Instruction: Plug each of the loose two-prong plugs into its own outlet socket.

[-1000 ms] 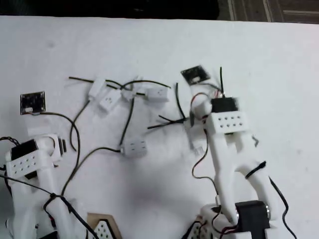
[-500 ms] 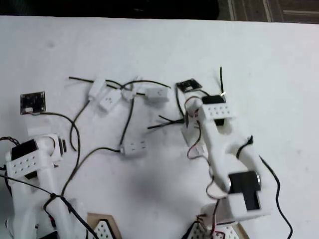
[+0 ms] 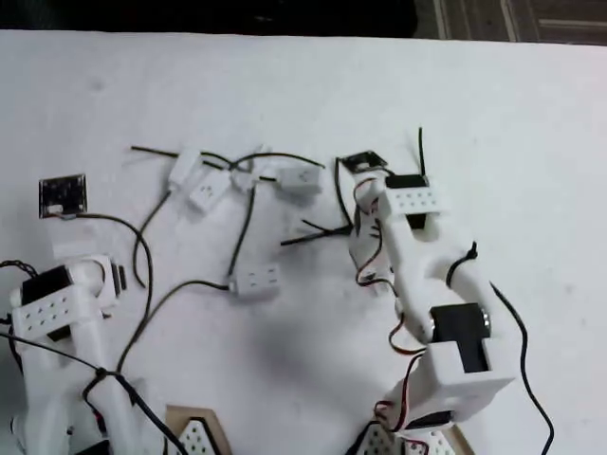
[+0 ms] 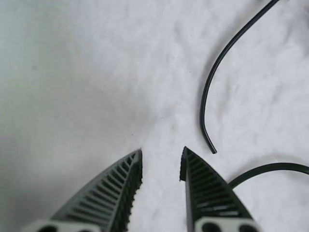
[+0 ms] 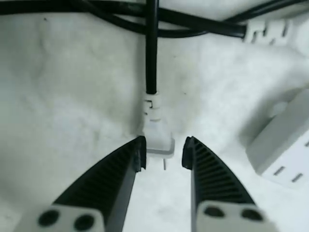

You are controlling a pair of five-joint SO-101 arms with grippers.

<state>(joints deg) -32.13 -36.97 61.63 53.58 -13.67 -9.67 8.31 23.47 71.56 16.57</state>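
From the high view I count three white socket blocks on the counter [image 3: 531, 114]. The near outlet block [image 3: 256, 280] sits about mid-counter, with a black cord trailing toward the near left corner. The second outlet block [image 3: 209, 192] and third outlet block [image 3: 299, 178] lie farther toward the far edge, in a tangle of black cords [image 3: 248, 220]. Whether anything sits in their slots is too small for me to tell.

My right arm [image 3: 417, 256] stretches from the near edge to the middle of the counter, just right of that tangle. On its wrist view the right gripper [image 5: 163, 147] is spread, one finger on each side of a white two-prong plug [image 5: 157, 133]. The plug lies flat on the counter, prongs toward the gripper, its black cord running straight away. One finger is right against the plug's corner; the other stands just apart. A side outlet block [image 5: 285, 145] lies near, slots up, not touching the plug.

My left arm [image 3: 57, 308] is by the near left corner. The left gripper [image 4: 161, 157] is spread too, over bare counter, with a loose cord end [image 4: 202, 113] just beside one finger.

The counter is white with a soft, uneven texture. Past its far edge runs a dark strip, with patterned floor [image 3: 531, 19] beyond the far right corner.
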